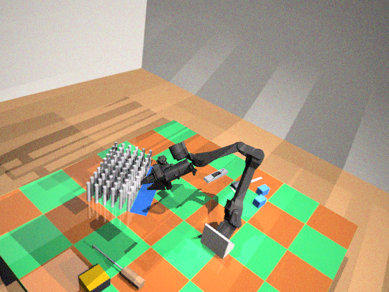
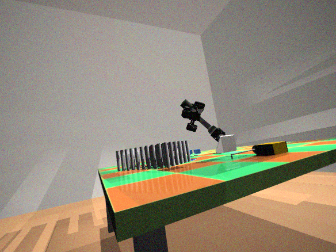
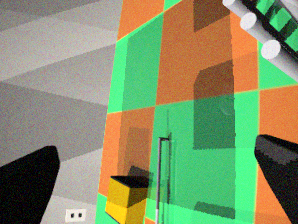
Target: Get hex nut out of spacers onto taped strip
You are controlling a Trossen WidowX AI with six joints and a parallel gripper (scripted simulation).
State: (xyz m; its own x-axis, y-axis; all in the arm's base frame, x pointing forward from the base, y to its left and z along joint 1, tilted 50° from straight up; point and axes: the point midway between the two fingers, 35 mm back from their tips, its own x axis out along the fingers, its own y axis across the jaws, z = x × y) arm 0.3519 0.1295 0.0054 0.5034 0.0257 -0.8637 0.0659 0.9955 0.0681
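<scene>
The metal spacers point(image 1: 113, 197) point(image 2: 168, 155) point(image 3: 272, 50) stand upright in a dense block. The blue taped strip point(image 1: 143, 201) lies along their front side. The nut cannot be made out in any view. A tool with a thin rod, bent tip and wooden handle point(image 1: 133, 277) lies on the table away from the spacers; its rod shows in the exterior view point(image 2: 243, 151) and in the wrist view point(image 3: 159, 175). My gripper point(image 1: 146, 185) point(image 3: 157, 150) is open and empty, held up in the air; in the top view it overlaps the strip and the spacers' edge.
A yellow and black block point(image 1: 94, 277) point(image 2: 279, 148) point(image 3: 125, 200) sits beside the hooked tool. A pale wedge point(image 1: 216, 241) point(image 2: 227, 144) stands near the arm's base. Beyond the arm lie a grey device point(image 1: 209, 179), a thin pale bar point(image 1: 256, 180) and two blue cubes point(image 1: 263, 190) point(image 1: 259, 201).
</scene>
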